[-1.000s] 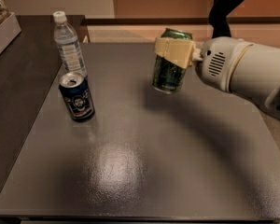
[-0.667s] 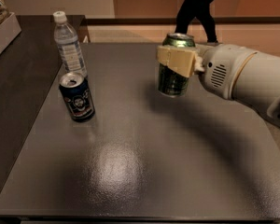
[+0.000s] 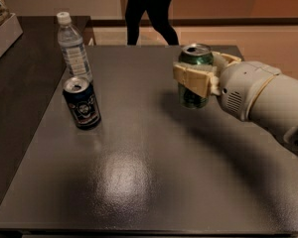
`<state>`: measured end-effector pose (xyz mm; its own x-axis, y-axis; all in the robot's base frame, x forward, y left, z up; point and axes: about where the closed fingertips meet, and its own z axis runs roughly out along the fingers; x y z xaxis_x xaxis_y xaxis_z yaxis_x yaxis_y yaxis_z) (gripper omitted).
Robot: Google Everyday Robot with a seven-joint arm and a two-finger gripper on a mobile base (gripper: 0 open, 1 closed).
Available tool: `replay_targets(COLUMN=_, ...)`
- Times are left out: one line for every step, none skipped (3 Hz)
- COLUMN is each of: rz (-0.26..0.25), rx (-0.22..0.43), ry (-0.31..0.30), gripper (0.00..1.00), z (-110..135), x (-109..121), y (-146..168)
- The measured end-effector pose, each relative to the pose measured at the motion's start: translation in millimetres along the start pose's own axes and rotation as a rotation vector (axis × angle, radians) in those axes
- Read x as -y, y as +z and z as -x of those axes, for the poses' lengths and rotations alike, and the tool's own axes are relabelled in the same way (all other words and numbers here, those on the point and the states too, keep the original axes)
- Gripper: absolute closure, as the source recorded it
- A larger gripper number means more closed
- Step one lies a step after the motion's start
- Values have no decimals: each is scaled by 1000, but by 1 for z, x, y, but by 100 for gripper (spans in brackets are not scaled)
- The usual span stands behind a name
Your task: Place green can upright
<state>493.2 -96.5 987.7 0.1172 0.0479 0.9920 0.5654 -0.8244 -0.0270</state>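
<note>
Green can point(image 3: 197, 58), upright, silver top and opening facing up, over the far right part of a dark grey table point(image 3: 139, 182), well away from the near edge. Clamped around its middle by the gripper point(image 3: 193, 76): one cream finger point(image 3: 191, 82) across the front of the can, the other behind it and mostly hidden. Green wall showing above and below that front finger. Bottom rim clear of the tabletop, with a soft shadow beneath and toward the left.

Behind the gripper, a thick white arm point(image 3: 260, 90), reaching in from the right edge and sloping down toward the lower right corner.

Well apart to the left, near the table's left edge, a blue can point(image 3: 82, 103) with a round pale emblem, upright. Just behind it, a clear bottle point(image 3: 73, 46) with a white cap and pale label, also upright, close to the blue can but not clearly touching.

Left of the table, a darker counter point(image 3: 20, 88), with a pale box point(image 3: 2, 31) at its far left corner.

Beyond the far edge of the table, a person's legs point(image 3: 149, 14) in black on a tan floor point(image 3: 273, 33).
</note>
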Motion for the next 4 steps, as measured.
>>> replay_targets(rz=25, rx=-36, ry=-45, gripper=100, z=12, x=-3, y=-7)
replay_targets(rz=44, rx=-68, ry=-41, gripper=100, z=25, x=-6, y=-12)
replay_targets(rz=60, rx=-82, ry=-26, gripper=100, z=37, x=-8, y=-14)
replay_targets(rz=74, rx=-84, ry=-5, gripper=100, z=48, x=-11, y=-16)
